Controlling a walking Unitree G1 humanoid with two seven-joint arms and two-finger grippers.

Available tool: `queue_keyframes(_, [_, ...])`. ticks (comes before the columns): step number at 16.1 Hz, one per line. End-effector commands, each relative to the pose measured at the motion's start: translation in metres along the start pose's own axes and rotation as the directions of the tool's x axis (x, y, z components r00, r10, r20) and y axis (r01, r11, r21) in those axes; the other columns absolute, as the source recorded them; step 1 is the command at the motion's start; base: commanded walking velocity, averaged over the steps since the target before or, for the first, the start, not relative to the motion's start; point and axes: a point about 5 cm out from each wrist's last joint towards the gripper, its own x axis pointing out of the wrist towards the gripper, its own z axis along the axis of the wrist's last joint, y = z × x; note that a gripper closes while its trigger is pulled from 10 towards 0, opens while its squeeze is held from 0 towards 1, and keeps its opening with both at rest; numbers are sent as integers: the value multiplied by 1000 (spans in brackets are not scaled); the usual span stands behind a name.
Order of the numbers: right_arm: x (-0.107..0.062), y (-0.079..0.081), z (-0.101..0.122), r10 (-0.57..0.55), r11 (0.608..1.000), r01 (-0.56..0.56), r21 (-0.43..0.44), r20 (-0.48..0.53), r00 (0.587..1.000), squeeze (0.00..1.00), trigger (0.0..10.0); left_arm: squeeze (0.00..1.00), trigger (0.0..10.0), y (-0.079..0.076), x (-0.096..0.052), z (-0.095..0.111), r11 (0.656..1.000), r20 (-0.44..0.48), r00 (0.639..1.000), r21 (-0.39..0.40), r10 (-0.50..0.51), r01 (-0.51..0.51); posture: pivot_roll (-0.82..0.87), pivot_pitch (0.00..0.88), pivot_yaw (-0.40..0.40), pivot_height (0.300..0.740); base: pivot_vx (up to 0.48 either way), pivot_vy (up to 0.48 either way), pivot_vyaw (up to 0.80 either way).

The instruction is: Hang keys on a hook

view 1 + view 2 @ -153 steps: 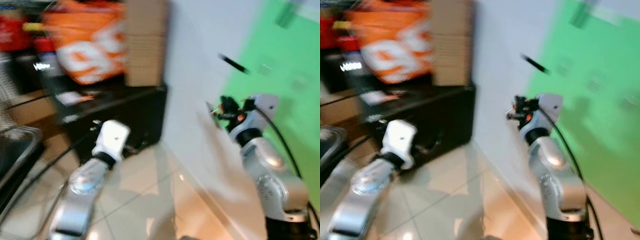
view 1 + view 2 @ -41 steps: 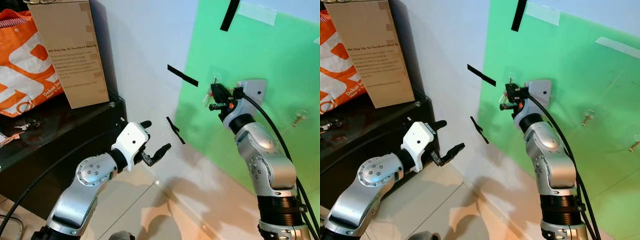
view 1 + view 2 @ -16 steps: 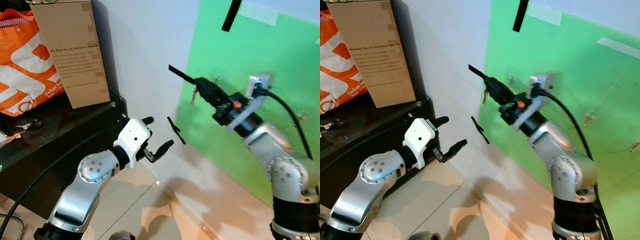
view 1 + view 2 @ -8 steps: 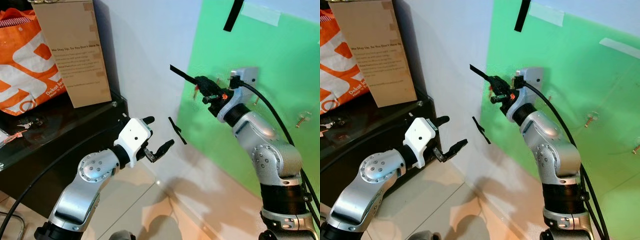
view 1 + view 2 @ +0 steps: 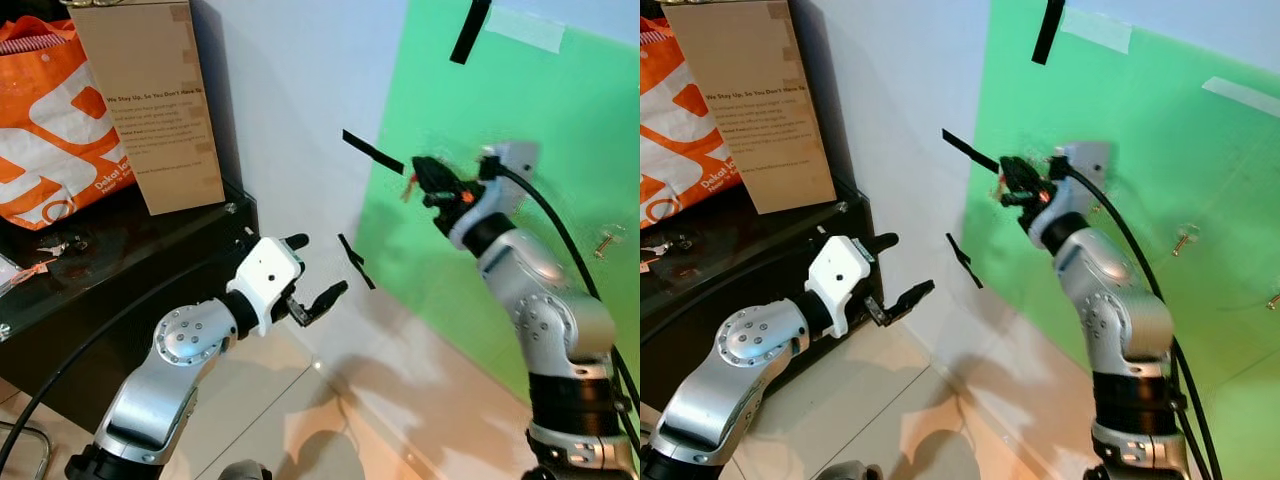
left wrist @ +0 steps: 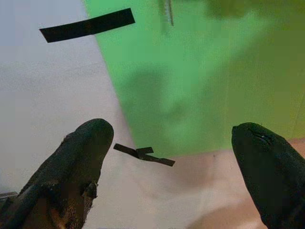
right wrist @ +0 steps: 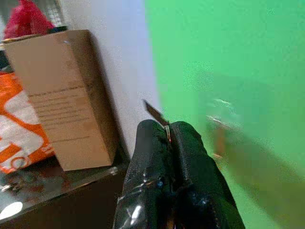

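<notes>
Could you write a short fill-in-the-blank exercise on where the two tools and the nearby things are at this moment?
1. The right tool is raised against the ____ panel on the wall.
2. The left tool, held low near the black cabinet, has its fingers ____.
3. The tall cardboard box stands on the cabinet beside an ____ bag.
4. The right tool's fingers are pressed ____.

Missing words: green; open; orange; together
</notes>
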Motion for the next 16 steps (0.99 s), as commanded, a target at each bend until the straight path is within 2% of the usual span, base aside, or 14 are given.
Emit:
queue_keyframes(1, [-3,-4,5,-16,1000,16,13,18,1000,0,10000,0,10000,-3,0,3,1000,8,1000,6,-22,22,44,0,-32,740,0,0,0])
queue_keyframes(5, [-1,-5,-1,-40,999,40,20,3,999,0,10000,0,10000,-4,-1,4,1000,6,1000,9,-28,27,50,0,-36,740,0,0,0])
queue_keyframes(10, [1,2,-1,1,999,-1,38,6,1000,0,10000,0,10000,-4,-1,4,1000,6,1000,8,-27,26,50,0,-38,740,0,0,0])
queue_keyframes(16, [5,-1,-3,-51,997,51,61,0,999,0,10000,0,10000,-4,-1,4,1000,4,1000,7,-25,25,51,0,-40,740,0,0,0])
